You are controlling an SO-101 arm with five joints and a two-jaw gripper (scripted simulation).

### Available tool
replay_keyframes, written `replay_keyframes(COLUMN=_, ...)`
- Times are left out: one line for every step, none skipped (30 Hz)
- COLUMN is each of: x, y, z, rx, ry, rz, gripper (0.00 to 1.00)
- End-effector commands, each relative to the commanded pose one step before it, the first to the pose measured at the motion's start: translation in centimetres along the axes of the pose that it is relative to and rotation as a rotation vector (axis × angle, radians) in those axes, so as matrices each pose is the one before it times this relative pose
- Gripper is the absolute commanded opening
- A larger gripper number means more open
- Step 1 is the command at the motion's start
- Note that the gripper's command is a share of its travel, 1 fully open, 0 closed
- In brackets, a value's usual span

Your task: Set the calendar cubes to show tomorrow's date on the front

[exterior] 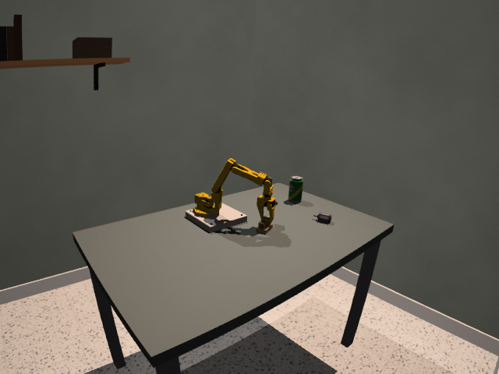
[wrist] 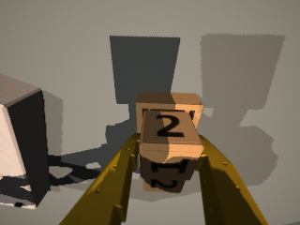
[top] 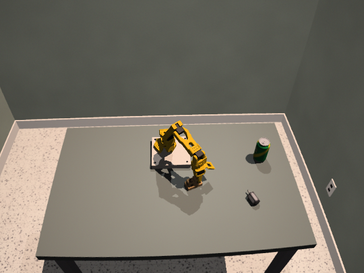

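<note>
The wooden calendar (top: 193, 184) stands on the table just in front of the arm's base, and also shows in the exterior view (exterior: 263, 227). My gripper (wrist: 170, 161) points down over it and is shut on a wooden digit cube (wrist: 171, 141), one yellow finger on each side. The cube's top face shows a black 2, and its lower near face shows more dark digits in shadow. Behind the cube a light wooden part of the calendar (wrist: 170, 104) sticks out. The second cube and the month's name are hidden. I cannot tell whether the held cube rests in the tray.
The arm's white base plate (top: 170, 155) lies behind the calendar; its edge shows at the left of the wrist view (wrist: 19, 150). A green can (top: 261, 150) stands at the right rear. A small dark plug (top: 252, 198) lies to the right.
</note>
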State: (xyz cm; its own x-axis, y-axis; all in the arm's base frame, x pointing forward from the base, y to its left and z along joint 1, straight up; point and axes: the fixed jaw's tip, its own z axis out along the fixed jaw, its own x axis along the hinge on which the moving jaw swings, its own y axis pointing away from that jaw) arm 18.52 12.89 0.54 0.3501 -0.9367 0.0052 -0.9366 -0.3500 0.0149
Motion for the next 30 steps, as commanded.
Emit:
replay_keyframes(x=0.025, y=-0.042, z=-0.1361, rx=-0.00159, ry=-0.00109, rz=-0.00253, gripper=0.0)
replay_keyframes(x=-0.0012, y=-0.001, z=-0.0192, rx=0.0, ry=0.0, rz=0.0, gripper=0.0)
replay_keyframes(x=-0.0006, y=-0.002, z=-0.0264, rx=0.0, ry=0.0, rz=0.0, gripper=0.0)
replay_keyframes(x=-0.0011, y=-0.002, z=-0.0324, rx=0.0, ry=0.0, rz=0.0, gripper=0.0)
replay_keyframes(x=-0.0011, y=-0.003, z=-0.036, rx=0.0, ry=0.0, rz=0.0, gripper=0.0)
replay_keyframes(x=-0.0011, y=-0.003, z=-0.0378, rx=0.0, ry=0.0, rz=0.0, gripper=0.0)
replay_keyframes(x=-0.0011, y=-0.002, z=-0.036, rx=0.0, ry=0.0, rz=0.0, gripper=0.0)
replay_keyframes(x=-0.0005, y=-0.002, z=-0.0324, rx=0.0, ry=0.0, rz=0.0, gripper=0.0)
replay_keyframes(x=-0.0012, y=-0.002, z=-0.0264, rx=0.0, ry=0.0, rz=0.0, gripper=0.0)
replay_keyframes(x=0.0, y=-0.001, z=-0.0192, rx=0.0, ry=0.0, rz=0.0, gripper=0.0)
replay_keyframes(x=-0.0006, y=-0.001, z=-0.0114, rx=0.0, ry=0.0, rz=0.0, gripper=0.0)
replay_keyframes(x=0.0, y=0.0, z=-0.0054, rx=0.0, ry=0.0, rz=0.0, gripper=0.0)
replay_keyframes(x=0.0, y=0.0, z=-0.0006, rx=0.0, ry=0.0, rz=0.0, gripper=0.0)
replay_keyframes(x=0.0, y=0.0, z=0.0, rx=0.0, ry=0.0, rz=0.0, gripper=0.0)
replay_keyframes(x=0.0, y=0.0, z=0.0, rx=0.0, ry=0.0, rz=0.0, gripper=0.0)
replay_keyframes(x=-0.0001, y=0.0, z=-0.0011, rx=-0.00002, ry=0.00002, rz=0.0, gripper=0.0)
replay_keyframes(x=-0.0006, y=-0.001, z=-0.0048, rx=0.0, ry=0.0, rz=0.0, gripper=0.0)
replay_keyframes(x=-0.0006, y=-0.002, z=-0.0114, rx=0.0, ry=0.0, rz=0.0, gripper=0.0)
replay_keyframes(x=-0.0006, y=-0.003, z=-0.0192, rx=0.0, ry=0.0, rz=0.0, gripper=0.0)
replay_keyframes(x=-0.0018, y=-0.004, z=-0.0264, rx=0.0, ry=0.0, rz=0.0, gripper=0.0)
replay_keyframes(x=-0.0018, y=-0.005, z=-0.0324, rx=0.0, ry=0.0, rz=0.0, gripper=0.0)
replay_keyframes(x=-0.0018, y=-0.005, z=-0.036, rx=0.0, ry=0.0, rz=0.0, gripper=0.0)
replay_keyframes(x=-0.0018, y=-0.005, z=-0.0378, rx=0.0, ry=0.0, rz=0.0, gripper=0.0)
replay_keyframes(x=-0.0018, y=-0.005, z=-0.036, rx=0.0, ry=0.0, rz=0.0, gripper=0.0)
replay_keyframes(x=-0.0018, y=-0.004, z=-0.0324, rx=0.0, ry=0.0, rz=0.0, gripper=0.0)
replay_keyframes(x=-0.0012, y=-0.004, z=-0.0264, rx=0.0, ry=0.0, rz=0.0, gripper=0.0)
replay_keyframes(x=-0.0006, y=-0.003, z=-0.0192, rx=0.0, ry=0.0, rz=0.0, gripper=0.0)
replay_keyframes(x=-0.0006, y=-0.002, z=-0.012, rx=0.0, ry=0.0, rz=0.0, gripper=0.0)
replay_keyframes(x=-0.0006, y=-0.001, z=-0.0048, rx=0.0, ry=0.0, rz=0.0, gripper=0.0)
replay_keyframes(x=0.0, y=0.0, z=-0.0006, rx=0.0, ry=0.0, rz=0.0, gripper=0.0)
